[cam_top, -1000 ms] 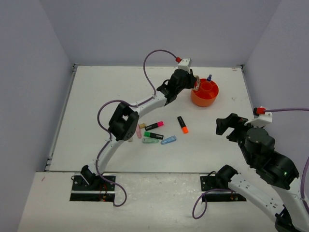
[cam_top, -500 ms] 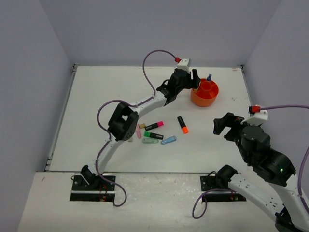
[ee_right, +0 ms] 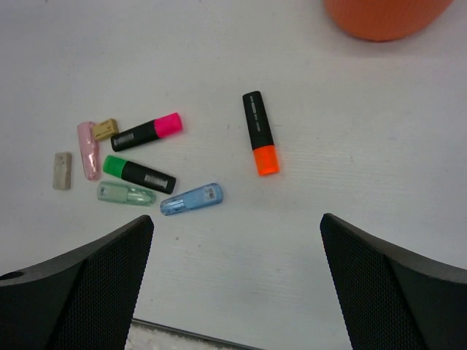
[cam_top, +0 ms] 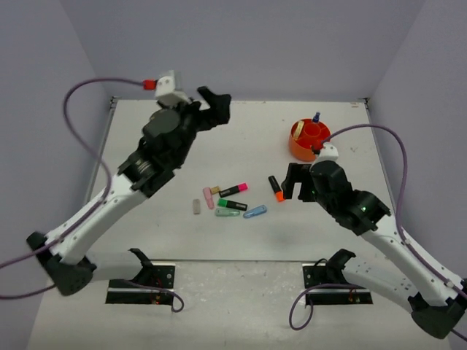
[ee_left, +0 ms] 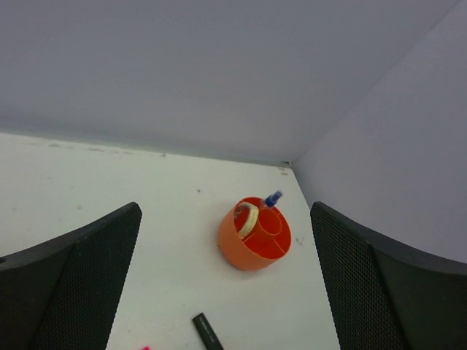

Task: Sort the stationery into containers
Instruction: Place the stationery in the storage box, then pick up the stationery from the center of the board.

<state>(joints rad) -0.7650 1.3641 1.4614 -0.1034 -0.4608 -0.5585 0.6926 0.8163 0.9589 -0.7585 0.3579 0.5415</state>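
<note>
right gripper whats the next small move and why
Probably lower the right gripper onto the orange highlighter: its jaws are open and empty, and the highlighter lies alone ahead of them, the loose piece nearest the orange tub.

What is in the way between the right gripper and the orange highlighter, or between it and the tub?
Nothing visible. The open right gripper is still well short of the orange highlighter, which lies alone. Only bare table shows between the highlighter and the tub.
</note>
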